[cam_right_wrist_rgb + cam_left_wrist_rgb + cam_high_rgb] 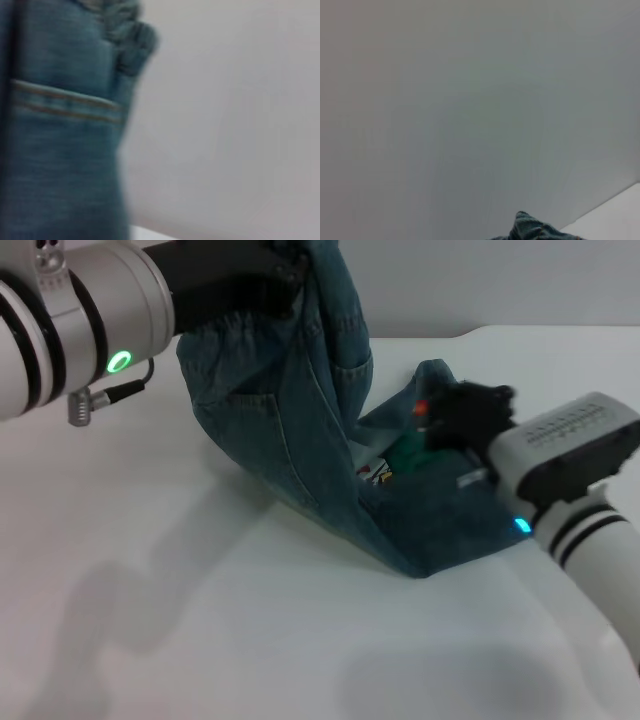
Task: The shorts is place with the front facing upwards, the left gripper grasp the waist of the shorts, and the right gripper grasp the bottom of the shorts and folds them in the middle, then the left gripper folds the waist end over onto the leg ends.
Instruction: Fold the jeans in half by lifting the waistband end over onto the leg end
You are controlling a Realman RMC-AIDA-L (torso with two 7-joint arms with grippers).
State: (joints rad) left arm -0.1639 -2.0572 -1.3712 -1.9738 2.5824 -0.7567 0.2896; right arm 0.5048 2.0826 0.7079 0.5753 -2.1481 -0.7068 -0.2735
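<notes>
White table w/ denim shorts partly on it

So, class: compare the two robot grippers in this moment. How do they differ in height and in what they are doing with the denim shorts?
The left gripper is raised high, lifting the waist so the shorts hang; the right gripper sits low, at the cloth lying on the table. The left gripper clamps bunched denim; the right gripper's grip is hidden. Both are black and touch the same shorts.
</notes>
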